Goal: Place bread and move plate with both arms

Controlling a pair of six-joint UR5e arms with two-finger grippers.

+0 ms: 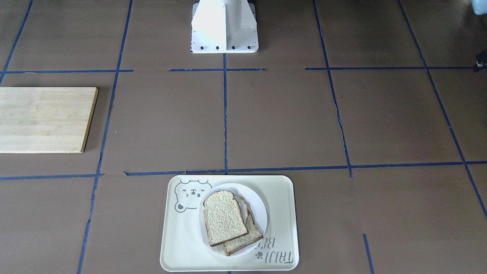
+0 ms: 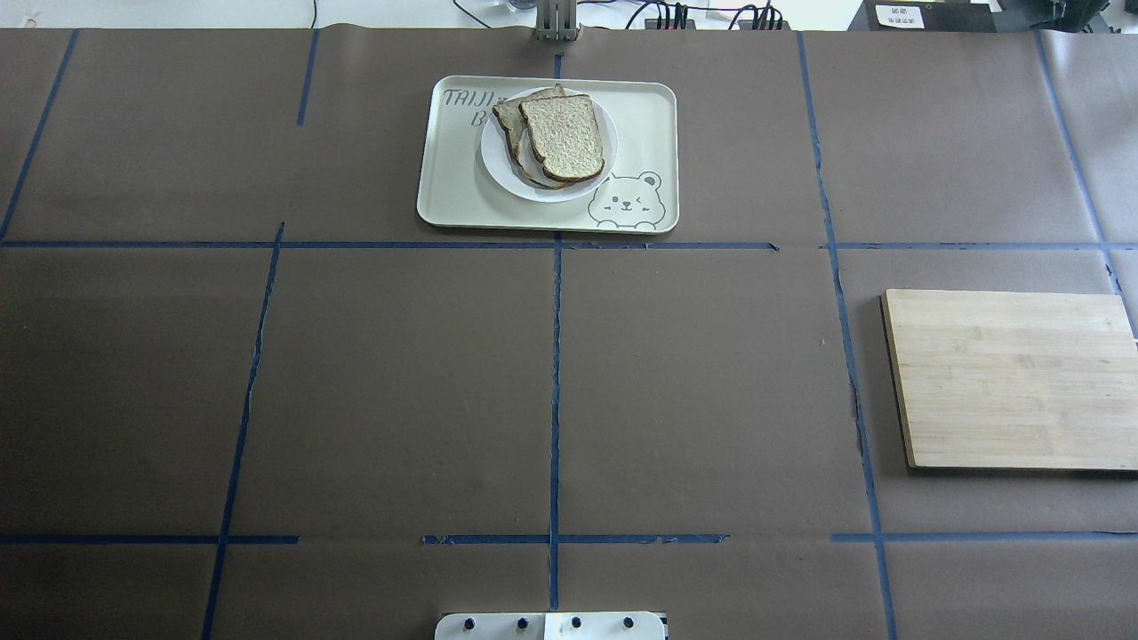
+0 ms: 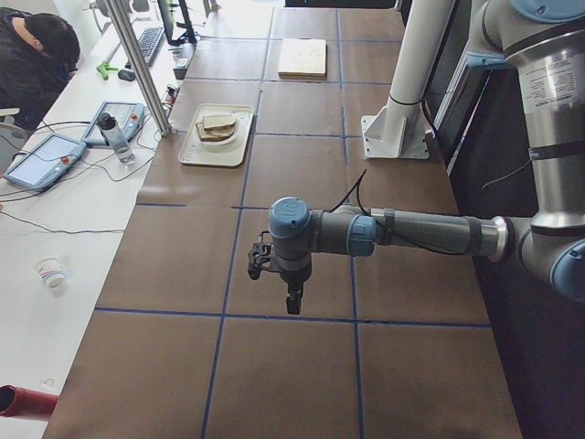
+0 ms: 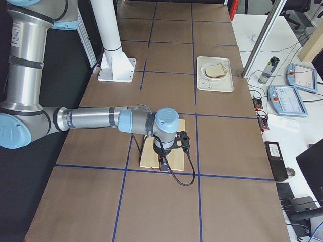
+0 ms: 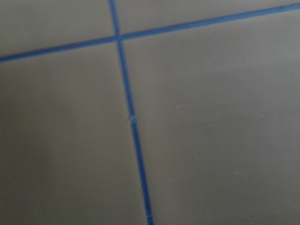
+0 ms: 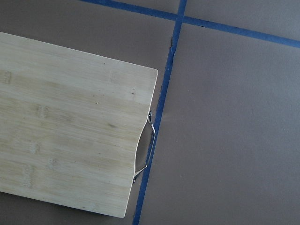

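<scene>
The bread, a dark-crusted slice, lies on top of a second slice on the white plate. The plate sits on a cream tray at the table's far edge from the robot. My left gripper hangs above bare table far from the tray. My right gripper hangs over a wooden cutting board. Both grippers show only in the side views, and both are open. Neither wrist view shows fingers.
The wooden cutting board lies on the robot's right. The white pedestal stands at the robot's edge. Blue tape lines cross the brown table. An operator and tablets are beyond the far edge.
</scene>
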